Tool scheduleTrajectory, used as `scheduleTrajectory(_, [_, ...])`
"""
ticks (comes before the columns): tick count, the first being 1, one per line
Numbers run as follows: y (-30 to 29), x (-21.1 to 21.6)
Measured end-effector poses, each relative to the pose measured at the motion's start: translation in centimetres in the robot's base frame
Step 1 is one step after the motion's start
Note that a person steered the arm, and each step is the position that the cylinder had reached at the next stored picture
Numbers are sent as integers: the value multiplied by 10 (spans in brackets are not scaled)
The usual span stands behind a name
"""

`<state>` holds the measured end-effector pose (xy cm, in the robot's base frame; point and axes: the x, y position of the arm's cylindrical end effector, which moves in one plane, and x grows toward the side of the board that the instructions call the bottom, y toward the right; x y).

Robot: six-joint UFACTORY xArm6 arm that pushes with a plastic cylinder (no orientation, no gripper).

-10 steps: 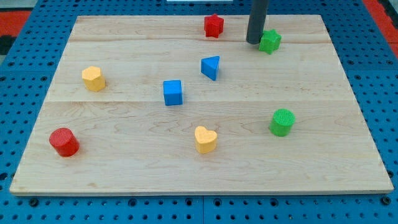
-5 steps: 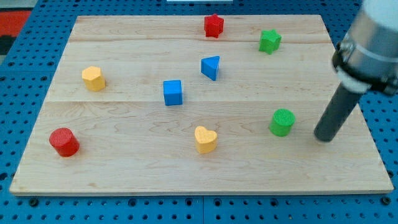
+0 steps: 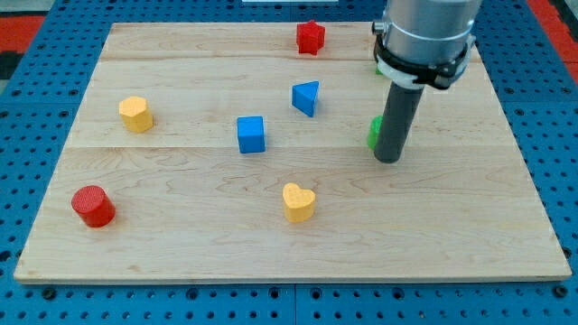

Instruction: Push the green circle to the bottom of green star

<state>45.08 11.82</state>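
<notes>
The green circle [image 3: 373,133] shows only as a thin green sliver at the left side of my rod, right of the board's middle. My tip [image 3: 388,159] rests on the board just below and right of it, touching or nearly touching it. The arm hides most of the circle. The green star [image 3: 377,65] is almost wholly hidden behind the arm near the view's top right; only a small green edge shows, above the circle.
A red star [image 3: 310,37] sits at the top centre. A blue triangle [image 3: 306,97] and a blue cube [image 3: 251,134] lie mid-board. A yellow hexagon [image 3: 135,114] is at left, a red cylinder [image 3: 93,206] at bottom left, a yellow heart [image 3: 298,202] at bottom centre.
My tip swung from beside the green star down to the right of the green circle, then came in below it. The circle has moved up and left toward the star.
</notes>
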Motion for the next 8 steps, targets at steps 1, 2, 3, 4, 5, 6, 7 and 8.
scheduleTrajectory(1, [0,-22])
scheduleTrajectory(2, [-11,-38])
scheduleTrajectory(3, [-22,-49])
scheduleTrajectory(4, [-22,-64])
scheduleTrajectory(5, [-15,-76])
scheduleTrajectory(6, [-2,-87])
scheduleTrajectory(7, [-21,-80])
scheduleTrajectory(8, [-69,-74])
